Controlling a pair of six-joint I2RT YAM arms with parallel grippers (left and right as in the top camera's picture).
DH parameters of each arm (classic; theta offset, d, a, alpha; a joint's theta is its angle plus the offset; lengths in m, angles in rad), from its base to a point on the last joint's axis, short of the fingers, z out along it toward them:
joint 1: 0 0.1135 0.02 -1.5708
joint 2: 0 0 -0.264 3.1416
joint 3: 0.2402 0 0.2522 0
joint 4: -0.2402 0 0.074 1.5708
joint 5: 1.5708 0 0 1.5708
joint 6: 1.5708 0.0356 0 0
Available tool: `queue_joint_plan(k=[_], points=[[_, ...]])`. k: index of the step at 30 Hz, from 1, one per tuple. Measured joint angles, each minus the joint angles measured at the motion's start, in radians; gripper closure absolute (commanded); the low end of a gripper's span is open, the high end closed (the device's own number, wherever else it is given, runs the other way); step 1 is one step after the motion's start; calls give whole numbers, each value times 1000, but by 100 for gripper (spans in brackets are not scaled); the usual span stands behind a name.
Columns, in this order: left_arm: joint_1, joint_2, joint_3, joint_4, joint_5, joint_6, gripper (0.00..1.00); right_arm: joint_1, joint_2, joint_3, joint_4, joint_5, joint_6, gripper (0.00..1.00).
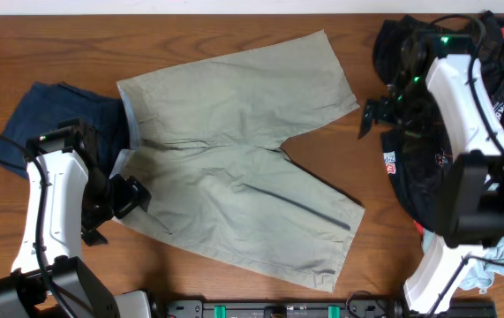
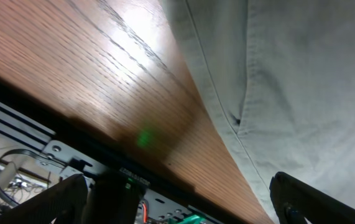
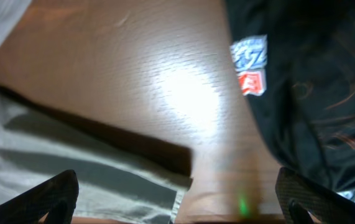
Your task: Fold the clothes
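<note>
The khaki shorts [image 1: 243, 159] lie spread flat on the wooden tabletop [image 1: 234, 26], both legs splayed apart in a V. Their waistband [image 1: 126, 113] shows a strip of pale blue lining along its edge. Just beyond that waistband, touching it, sit the crumpled navy shorts [image 1: 53, 115]. Off the leg ends of the khaki shorts, across a stretch of bare wood, lies the black shirt [image 1: 428, 168]. It carries a small white, blue and red label [image 3: 252, 62] and thin orange printed lines. The light blue garment [image 1: 499, 256] peeks out beyond the black shirt, on the side away from the khaki shorts, and is mostly hidden by the right arm.

The left hand [image 1: 132, 196] is at the waistband corner of the khaki shorts, on the side of the leg nearer the robot. Its fingers [image 2: 46, 199] stand wide apart and grip nothing. In the left wrist view the stitched edge of the khaki shorts runs between them, wood on one side and cloth on the other. Whether a fingertip touches the cloth cannot be told.

The right hand [image 1: 373, 115] hangs just off the hem of the other leg of the khaki shorts, between that hem and the black shirt. It is spread wide too and empty, over bare wood, with the hem corner on one side and the black shirt on the other. A small green glow [image 3: 243, 205] reflects on the wood between its fingers.
</note>
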Motion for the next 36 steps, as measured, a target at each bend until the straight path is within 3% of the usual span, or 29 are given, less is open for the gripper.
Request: queue_joint_plan(k=[12,15,20,24,25,28,36], points=[[0,0,-2,13,-19,3,4,154,-338,-553,377,-17,26,1],[0,0,-2,16,-22,3,4,178,-350,-668,506,-17,26,6],[0,0,-2,17,-22,3,4,191,-349,-855,705,-17,31,22],[0,0,-2,27,-22,3,4,193,-360,-896,763,-18,31,38],[0,0,-2,30,-23,3,4,193,-360,-897,768,-18,30,46],[0,0,-2,32,-22,3,4,193,-360,-907,789,-26,32,99],[0,0,-2,45,-22,3,4,193,-356,-920,806,-55,32,99]])
